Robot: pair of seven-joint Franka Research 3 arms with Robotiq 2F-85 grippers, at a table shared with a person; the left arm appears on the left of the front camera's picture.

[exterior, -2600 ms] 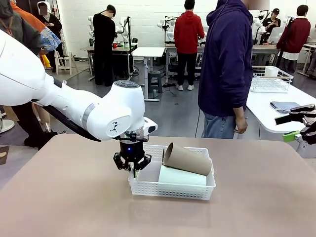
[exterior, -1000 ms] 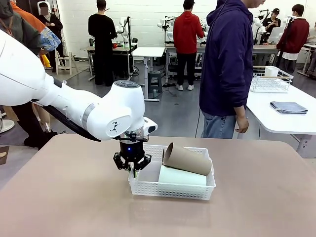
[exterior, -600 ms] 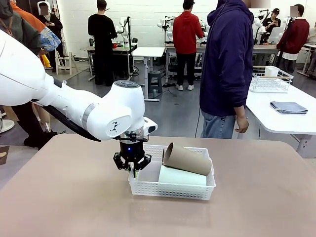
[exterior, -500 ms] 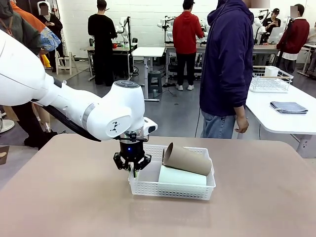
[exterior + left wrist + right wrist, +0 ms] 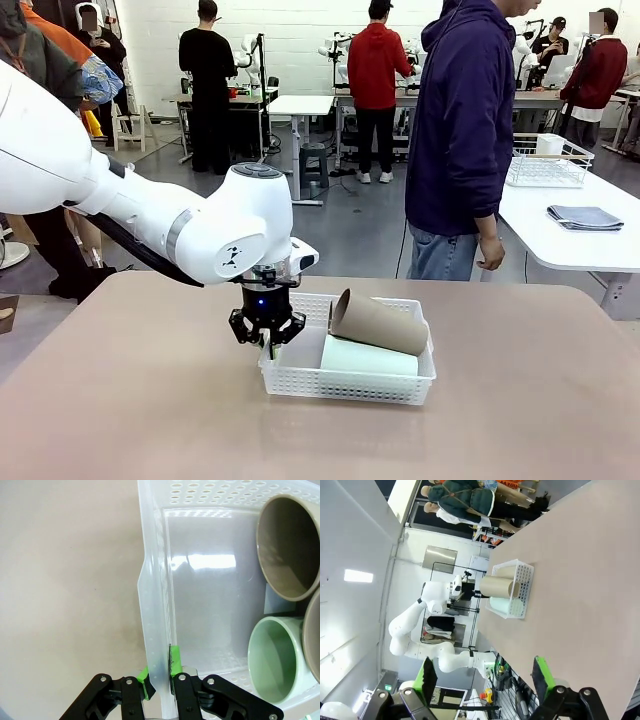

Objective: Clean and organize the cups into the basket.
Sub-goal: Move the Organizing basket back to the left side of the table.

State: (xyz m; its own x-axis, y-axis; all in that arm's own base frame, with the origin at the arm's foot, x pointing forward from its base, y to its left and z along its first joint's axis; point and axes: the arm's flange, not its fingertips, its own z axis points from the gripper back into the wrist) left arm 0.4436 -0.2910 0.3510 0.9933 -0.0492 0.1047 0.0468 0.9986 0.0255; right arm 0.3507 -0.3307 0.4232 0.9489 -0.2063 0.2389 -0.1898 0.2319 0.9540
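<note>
Three cups (image 5: pixel 280 670) sit binned; your left fingers (image 5: pixel 160 676) clamp the basket (image 5: pixel 155 605) rim, so reposition it gently.

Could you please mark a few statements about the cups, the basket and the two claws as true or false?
1. The left claw is shut on the basket wall. True.
2. The mint cup stands upright. False: it lies on its side in the basket.
3. A tan cup rests on top of the mint cup. True.
4. The right claw holds a cup. False: it is open and empty.
5. The basket sits on the floor. False: it is on the table.
</note>
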